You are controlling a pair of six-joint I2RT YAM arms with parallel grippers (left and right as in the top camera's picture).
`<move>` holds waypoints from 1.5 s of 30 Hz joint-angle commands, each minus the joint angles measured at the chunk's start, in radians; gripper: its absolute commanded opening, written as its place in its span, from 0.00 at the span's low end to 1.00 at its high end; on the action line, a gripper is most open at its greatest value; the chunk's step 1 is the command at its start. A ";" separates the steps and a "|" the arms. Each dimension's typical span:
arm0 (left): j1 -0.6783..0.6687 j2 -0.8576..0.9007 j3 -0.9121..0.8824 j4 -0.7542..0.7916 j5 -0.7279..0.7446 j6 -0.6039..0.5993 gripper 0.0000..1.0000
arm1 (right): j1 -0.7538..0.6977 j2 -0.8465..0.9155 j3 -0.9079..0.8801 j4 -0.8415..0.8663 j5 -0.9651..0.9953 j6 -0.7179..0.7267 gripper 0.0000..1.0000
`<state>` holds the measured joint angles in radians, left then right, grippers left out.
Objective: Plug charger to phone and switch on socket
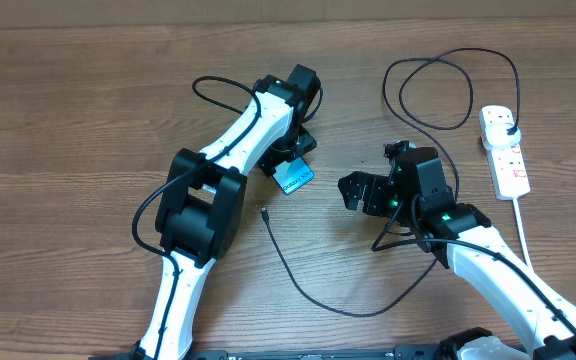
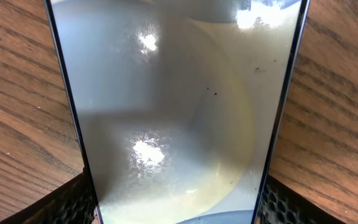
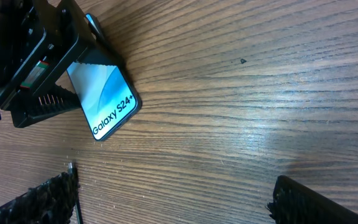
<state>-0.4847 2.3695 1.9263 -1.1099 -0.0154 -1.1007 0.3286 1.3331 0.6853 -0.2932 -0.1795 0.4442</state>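
While left gripper (image 2: 179, 202) clamps phone (image 3: 107, 99), step: steadying it, seemingly.
Right gripper (image 3: 179, 205): spread wide, empty.
Next, probably: fetch charger tip (image 1: 265, 211), phone's seven o'clock.

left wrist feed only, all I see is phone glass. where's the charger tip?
Observer: On the table. The charger tip lies nearer the robot than the phone, not touching it.
Operator: right arm on it?
Observer: No. The right gripper is open, nothing between its fingers, over to the right of the phone.
Operator: plug end?
Observer: The plug sits in the socket, at its end farthest from the robot.
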 commanded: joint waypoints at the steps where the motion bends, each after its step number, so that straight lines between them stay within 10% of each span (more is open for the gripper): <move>1: 0.000 0.072 -0.022 -0.013 -0.009 -0.006 0.56 | -0.004 -0.014 0.023 -0.001 -0.005 -0.007 1.00; 6: 0.000 0.072 -0.022 -0.012 0.005 -0.006 0.43 | -0.004 -0.014 0.023 -0.001 -0.005 -0.008 1.00; 12: 0.000 0.072 -0.022 -0.012 0.016 -0.006 0.04 | -0.004 -0.014 0.023 -0.001 -0.005 -0.008 1.00; 45: 0.072 0.029 0.082 -0.019 0.380 0.066 0.04 | 0.032 0.176 0.022 0.200 -0.089 -0.008 1.00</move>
<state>-0.4118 2.3829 1.9591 -1.1297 0.2924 -1.0710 0.3561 1.4925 0.6853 -0.1230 -0.2432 0.4438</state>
